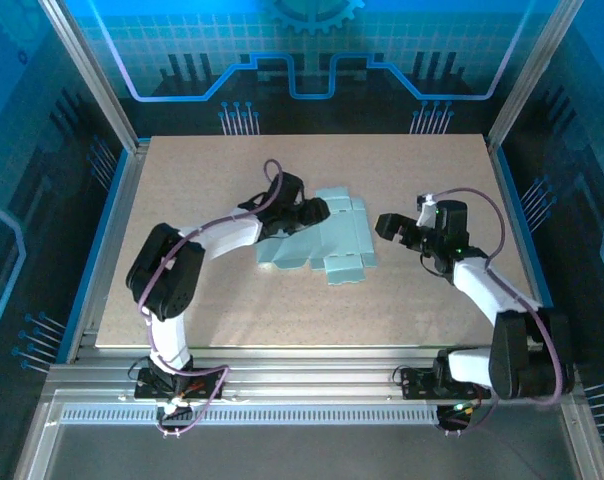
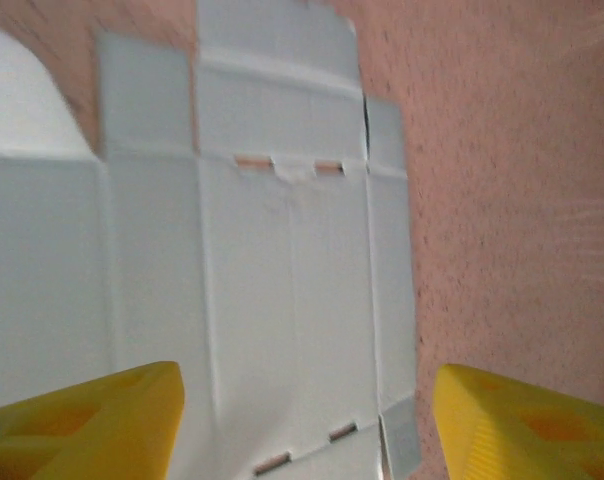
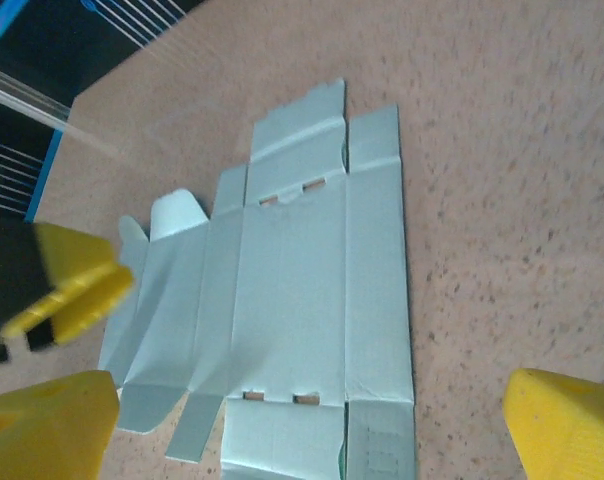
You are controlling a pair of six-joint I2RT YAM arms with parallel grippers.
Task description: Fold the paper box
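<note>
the paper box (image 1: 327, 240) (image 2: 282, 300) (image 3: 292, 300) lies flat and unfolded at the middle of the tabletop (image 1: 432, 160), flaps spread, with bare board on every side of it. the left end effector (image 1: 310, 214) (image 2: 302, 430) hovers over the sheet's left part, its fingers (image 2: 92, 420) parted and holding nothing. the right end effector (image 1: 390, 226) (image 3: 302, 430) sits just beside the sheet's right edge, spread wide and empty. both arms reach inward with bent elbows.
</note>
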